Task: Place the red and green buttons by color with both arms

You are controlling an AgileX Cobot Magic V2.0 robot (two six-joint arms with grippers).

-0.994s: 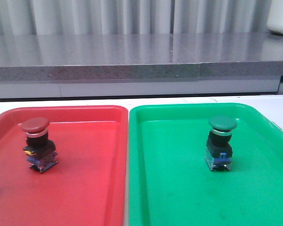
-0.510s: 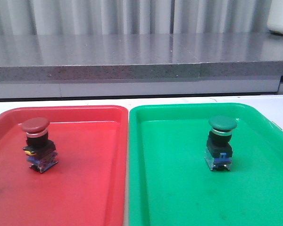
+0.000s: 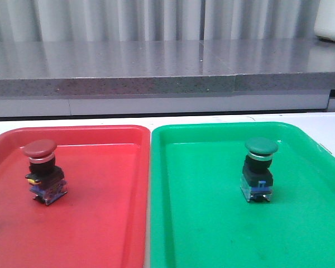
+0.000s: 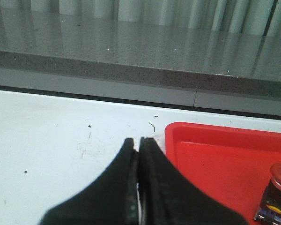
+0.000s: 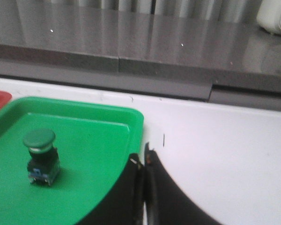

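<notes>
The red button stands upright in the red tray; it also shows in the left wrist view. The green button stands upright in the green tray; it also shows in the right wrist view. My left gripper is shut and empty, over the white table just outside the red tray's outer edge. My right gripper is shut and empty, at the green tray's outer edge. Neither gripper shows in the front view.
The two trays lie side by side on a white table. A grey stone ledge runs along the back, with a white object on it at the far right.
The front view has shifted very slightly; the buttons and trays stay where they were.
</notes>
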